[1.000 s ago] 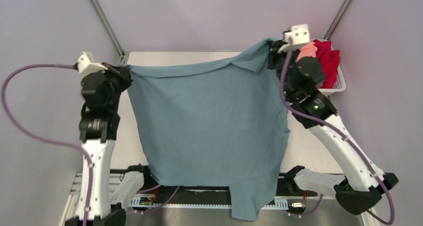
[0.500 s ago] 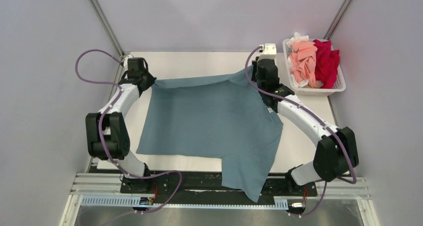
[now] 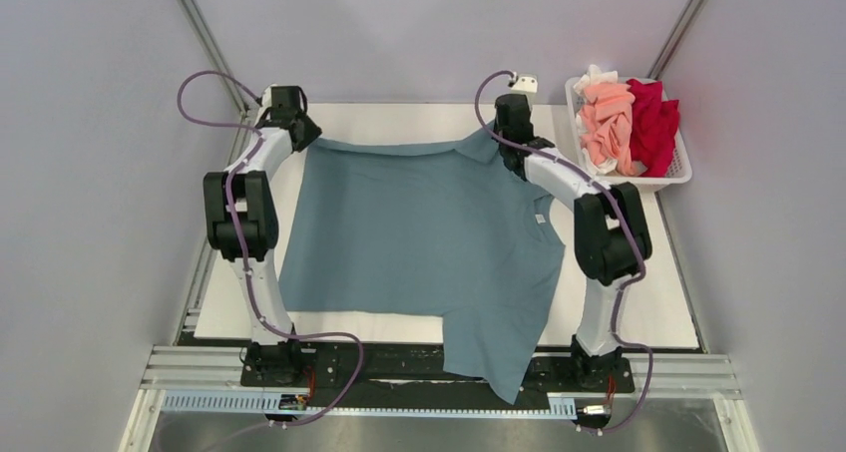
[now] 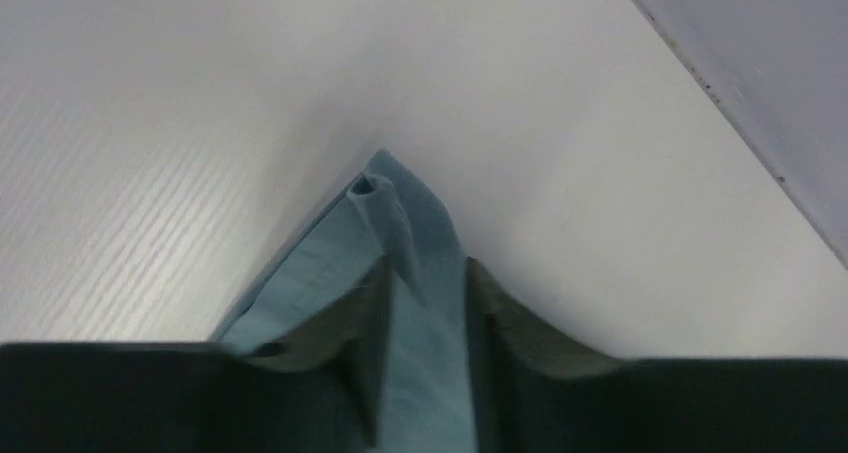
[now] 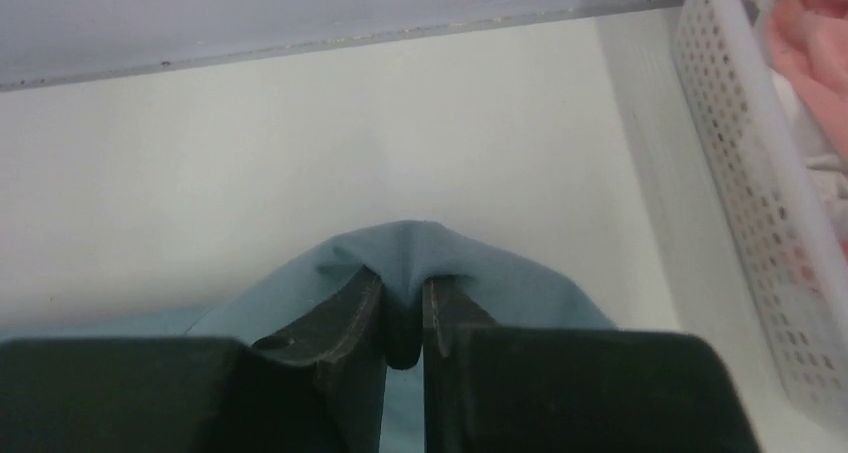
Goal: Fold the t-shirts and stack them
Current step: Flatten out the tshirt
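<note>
The dusty blue-grey t-shirt (image 3: 419, 232) lies spread flat on the white table (image 3: 399, 118), with its small neck label (image 3: 540, 219) near the right edge and one part hanging over the front edge. My left gripper (image 3: 302, 136) (image 4: 428, 268) sits low at the shirt's far left corner, jaws apart, a loose strip of the shirt (image 4: 425, 373) running between them. At the far right corner my right gripper (image 3: 502, 133) (image 5: 402, 283) has its jaws parted a little, and a fold of the shirt (image 5: 410, 248) still sits between the tips.
A white slatted basket (image 3: 678, 178) (image 5: 740, 173) stands at the back right, holding a salmon pink t-shirt (image 3: 607, 123), a crimson red t-shirt (image 3: 653, 123) and a bit of white t-shirt (image 3: 597, 76). Grey walls close off the back and sides.
Both arms came down from holding the shirt up in the air and reached to the back, laying it flat. Both sets of jaws have since loosened, the left more widely.
</note>
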{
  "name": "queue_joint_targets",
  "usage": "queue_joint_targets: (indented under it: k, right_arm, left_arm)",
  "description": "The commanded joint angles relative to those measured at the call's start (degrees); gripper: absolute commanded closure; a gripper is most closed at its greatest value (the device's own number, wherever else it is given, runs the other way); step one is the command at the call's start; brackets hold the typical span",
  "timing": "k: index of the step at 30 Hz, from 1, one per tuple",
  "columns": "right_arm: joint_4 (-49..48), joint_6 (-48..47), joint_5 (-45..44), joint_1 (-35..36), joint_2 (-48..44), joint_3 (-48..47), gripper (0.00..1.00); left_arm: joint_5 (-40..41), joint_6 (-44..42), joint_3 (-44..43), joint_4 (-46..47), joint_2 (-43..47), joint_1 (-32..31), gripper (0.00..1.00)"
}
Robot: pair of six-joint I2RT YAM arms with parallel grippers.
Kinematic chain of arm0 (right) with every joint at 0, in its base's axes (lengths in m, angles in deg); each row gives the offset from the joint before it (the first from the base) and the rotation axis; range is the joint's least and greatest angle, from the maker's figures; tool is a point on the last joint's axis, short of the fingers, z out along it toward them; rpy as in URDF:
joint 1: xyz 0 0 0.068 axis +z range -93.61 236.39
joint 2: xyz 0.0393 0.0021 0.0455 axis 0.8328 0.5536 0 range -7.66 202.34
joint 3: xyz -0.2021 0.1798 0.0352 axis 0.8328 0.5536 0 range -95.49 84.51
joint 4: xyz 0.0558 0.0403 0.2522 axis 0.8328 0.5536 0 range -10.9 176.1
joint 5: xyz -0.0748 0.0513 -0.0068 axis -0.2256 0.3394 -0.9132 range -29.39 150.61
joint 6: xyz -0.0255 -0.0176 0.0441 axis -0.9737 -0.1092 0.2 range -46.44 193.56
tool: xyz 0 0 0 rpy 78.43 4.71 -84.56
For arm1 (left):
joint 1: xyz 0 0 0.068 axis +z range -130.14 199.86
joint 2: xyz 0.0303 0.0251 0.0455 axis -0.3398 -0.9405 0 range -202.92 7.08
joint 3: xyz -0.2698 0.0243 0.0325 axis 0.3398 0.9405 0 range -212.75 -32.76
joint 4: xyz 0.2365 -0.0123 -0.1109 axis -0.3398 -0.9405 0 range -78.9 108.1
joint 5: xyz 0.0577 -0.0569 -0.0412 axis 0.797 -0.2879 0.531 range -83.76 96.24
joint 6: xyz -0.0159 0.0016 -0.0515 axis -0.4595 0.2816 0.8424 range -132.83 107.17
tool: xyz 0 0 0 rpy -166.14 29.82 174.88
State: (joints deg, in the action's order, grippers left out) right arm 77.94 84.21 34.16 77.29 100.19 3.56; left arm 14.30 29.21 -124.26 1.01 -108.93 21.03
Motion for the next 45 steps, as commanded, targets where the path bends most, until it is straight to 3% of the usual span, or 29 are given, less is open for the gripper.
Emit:
queue_joint_targets:
  k: [1,2,3,5,6,7,9,10,13,17,24,36,45]
  right_arm:
    - [-2.3,8.0,3.3,-4.2,12.4,-12.7,0.77]
    - [-2.3,9.5,5.8,-5.5,17.0,-17.9,0.75]
    - [0.0,10.6,9.5,-6.6,21.5,-24.3,0.68]
    - [11.9,12.1,18.6,-8.2,29.2,-40.5,0.44]
    - [15.2,11.9,22.3,-8.2,30.9,-45.2,0.31]
    - [15.5,11.3,23.7,-8.0,30.5,-45.9,0.26]
    - [13.8,10.2,24.0,-7.3,26.9,-41.9,0.03]
    - [12.4,9.6,24.7,-7.1,24.6,-38.8,0.0]
    - [10.1,10.0,27.8,-7.1,17.7,-28.9,0.0]
    - [9.7,11.7,31.4,-6.6,11.1,-17.0,0.0]
    - [9.7,16.4,31.7,-6.1,10.5,-9.2,0.0]
    - [9.8,17.1,33.3,-6.1,22.4,-20.0,0.0]
    - [3.0,17.8,29.8,-5.9,35.9,-39.6,0.0]
  left_arm:
    - [1.6,-0.1,-10.2,-1.9,-6.5,0.4,0.41]
    - [1.5,0.1,-15.3,-3.9,-7.8,0.5,0.31]
    - [1.4,0.3,-18.5,-5.3,-10.5,0.7,0.12]
    - [-0.7,0.2,-27.6,-10.0,-13.6,0.9,0.02]
    - [-1.9,-0.4,-31.7,-12.5,-14.1,0.9,0.01]
    - [-2.6,-0.8,-32.6,-13.2,-13.9,1.0,0.0]
    - [-4.0,-1.2,-30.6,-13.4,-10.8,1.0,0.0]
    - [-5.1,-1.2,-26.5,-11.7,-7.4,0.9,0.0]
    - [-7.0,-0.9,-15.6,-6.2,0.0,0.8,0.0]
    - [-7.2,-0.9,-2.7,-5.6,8.9,-0.4,0.0]
    - [-7.7,0.3,19.6,-1.8,19.7,-6.3,0.0]
    - [-6.4,2.0,38.2,0.5,25.0,-11.6,0.0]
    - [-5.5,1.8,42.5,-0.1,23.7,-11.5,0.0]
